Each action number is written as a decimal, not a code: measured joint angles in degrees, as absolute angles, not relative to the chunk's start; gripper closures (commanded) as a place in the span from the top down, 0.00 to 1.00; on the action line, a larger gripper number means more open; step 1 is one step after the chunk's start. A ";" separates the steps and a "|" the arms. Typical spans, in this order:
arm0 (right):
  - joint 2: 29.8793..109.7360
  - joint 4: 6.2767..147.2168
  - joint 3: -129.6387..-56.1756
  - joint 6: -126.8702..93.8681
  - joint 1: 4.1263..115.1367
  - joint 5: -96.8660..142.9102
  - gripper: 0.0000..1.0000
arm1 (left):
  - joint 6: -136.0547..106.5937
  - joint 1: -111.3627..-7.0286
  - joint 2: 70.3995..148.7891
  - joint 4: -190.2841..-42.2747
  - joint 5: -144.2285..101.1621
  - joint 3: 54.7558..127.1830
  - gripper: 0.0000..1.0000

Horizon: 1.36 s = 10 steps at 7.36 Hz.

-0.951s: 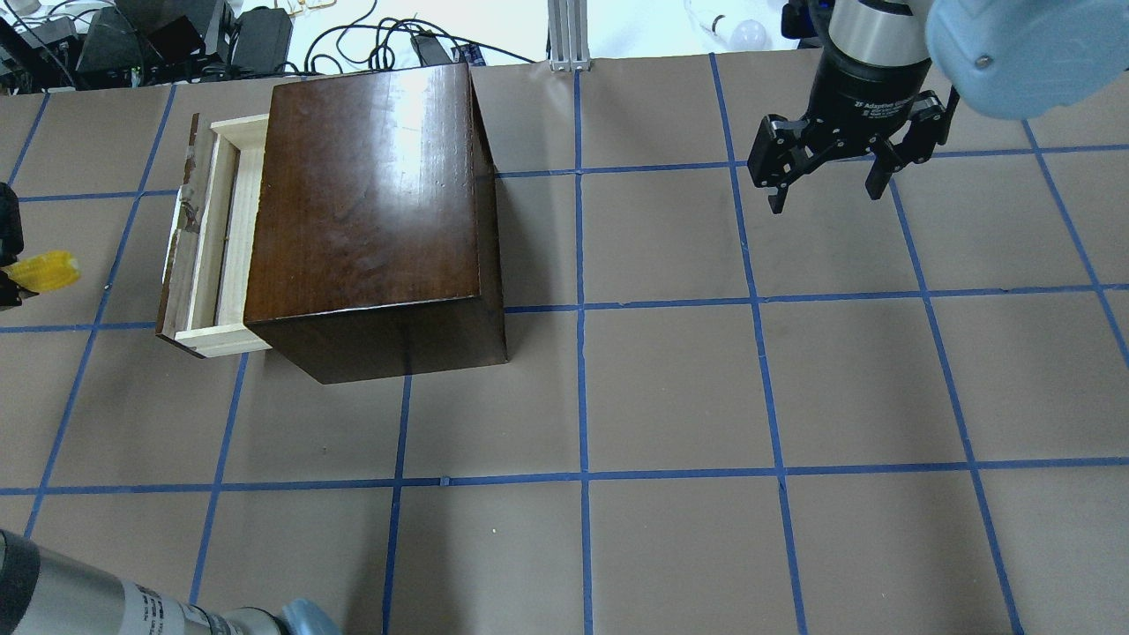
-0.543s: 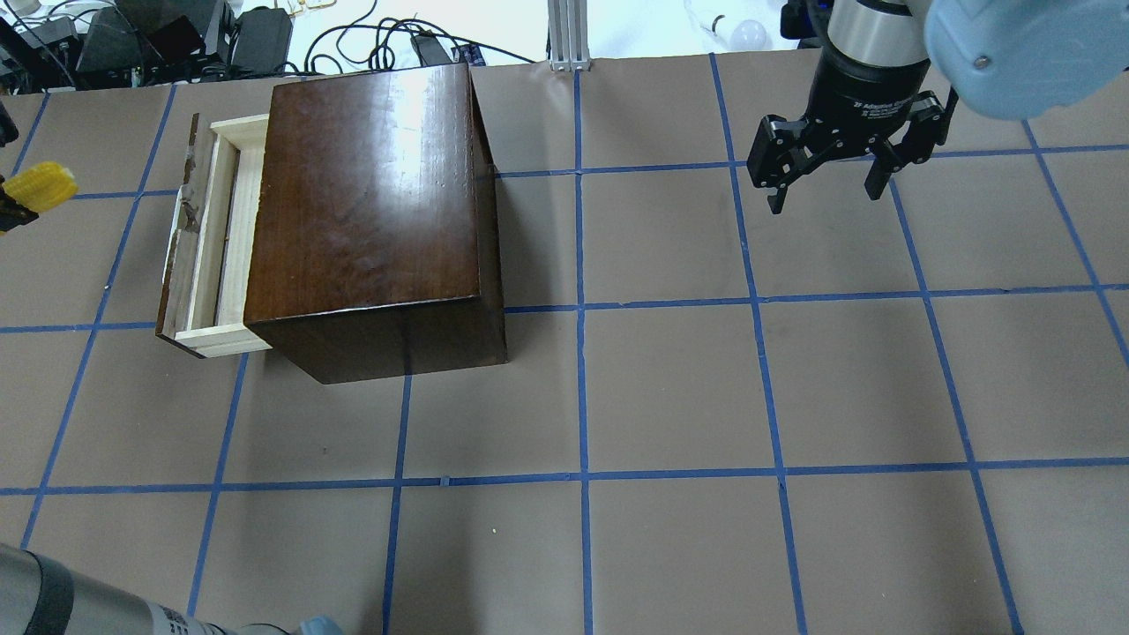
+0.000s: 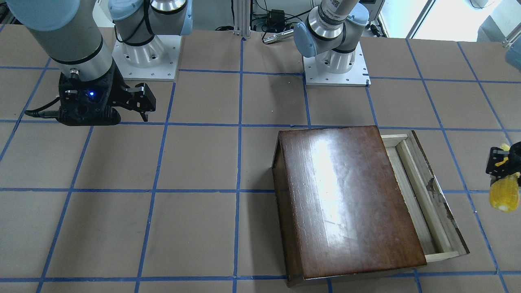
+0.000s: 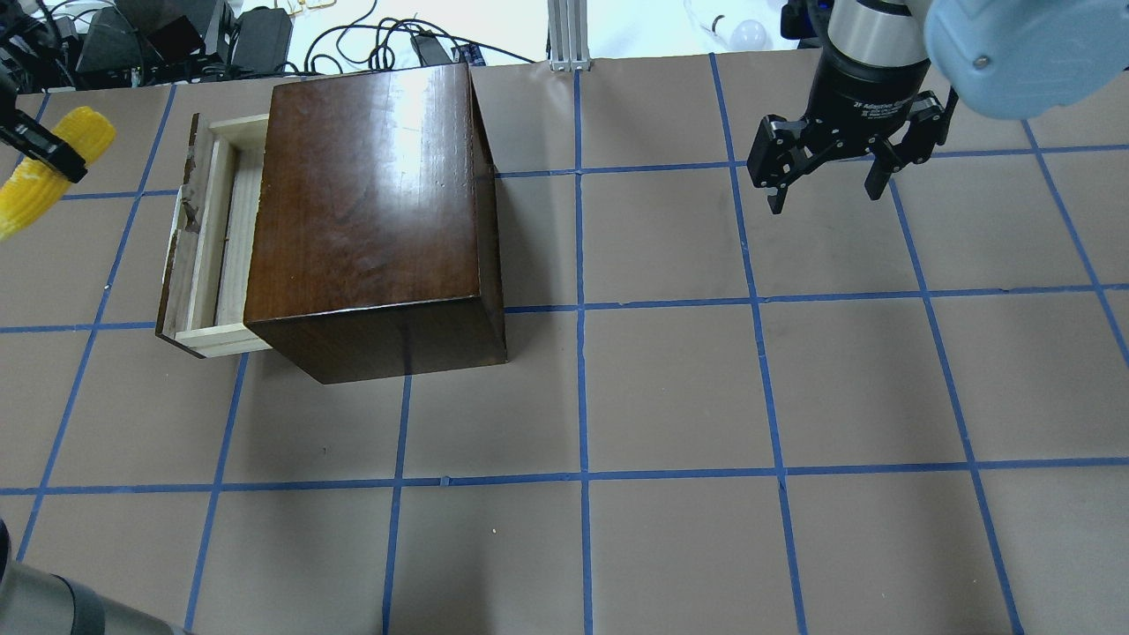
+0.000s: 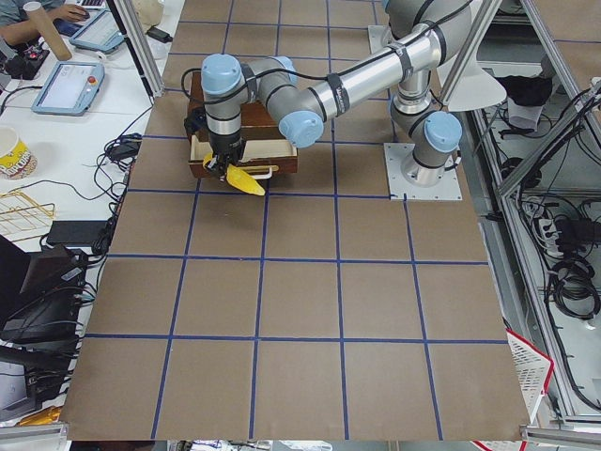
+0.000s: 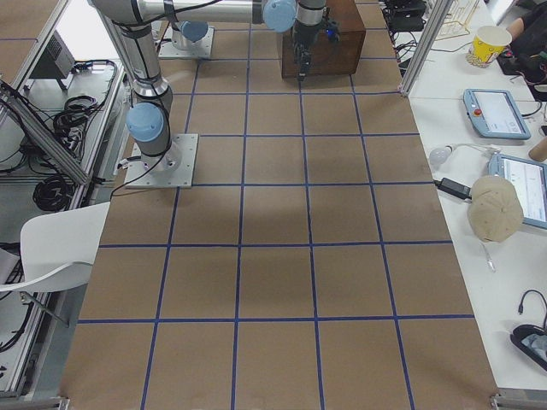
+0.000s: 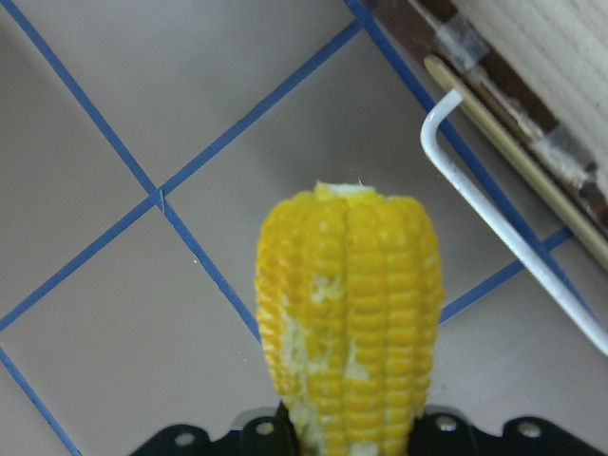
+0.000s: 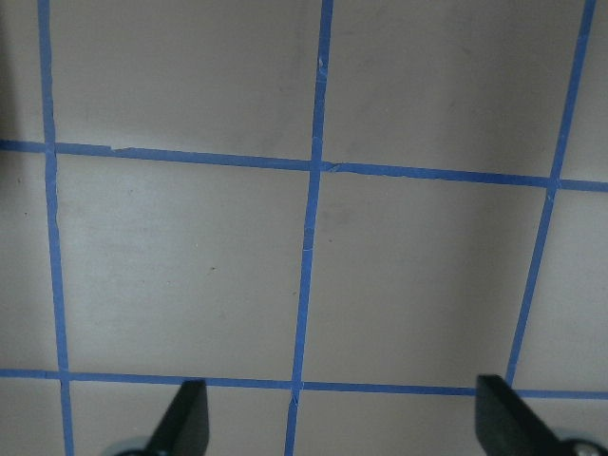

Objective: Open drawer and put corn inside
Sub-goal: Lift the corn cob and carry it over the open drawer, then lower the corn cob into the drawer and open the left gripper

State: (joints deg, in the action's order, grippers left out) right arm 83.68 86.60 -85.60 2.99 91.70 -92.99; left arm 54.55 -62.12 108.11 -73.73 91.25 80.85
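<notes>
Far left in the overhead view, the left gripper (image 4: pixel 40 148) had the corn (image 4: pixel 31 194) pinched between its fingers, near the middle of the cob. It was up off the table (image 4: pixel 670 388), left of the drawer (image 4: pixel 216 229) and out past the dark front panel, so not over the tray yet. I'd guess it was held that high so it could clear the panel on the way in.

The cob's long axis ran on a slant. The longer free part stuck out of the jaws and pointed down and toward the near side. In the left wrist cam the free end looked like the blunt one. That cam also caught the white wire handle (image 7: pixel 503 237) just off to the right.

The drawer was pulled partway out of the box (image 4: pixel 370 194), with a narrow pale slot running near to far. My take is the corn's axis should line up with that slot, or it might catch on the rim.

Way over on the right, the right gripper (image 4: pixel 825 203) hung with its fingers spread and nothing in them, well apart from the box. It looked parked there to stay out of the way.
</notes>
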 measured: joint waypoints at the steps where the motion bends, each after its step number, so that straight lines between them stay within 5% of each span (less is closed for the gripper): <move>1: 83.69 86.59 -85.61 2.99 91.72 -92.99 1.00 | 46.90 -63.49 107.73 -75.10 91.13 80.74 0.09; 10: 83.71 86.62 -85.61 2.99 91.71 -93.01 1.00 | 9.55 -72.46 110.31 -76.67 89.32 82.65 0.14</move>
State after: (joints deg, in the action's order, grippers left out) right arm 83.71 86.62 -85.61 2.99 91.71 -93.01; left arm 9.55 -72.46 110.31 -76.67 89.32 82.65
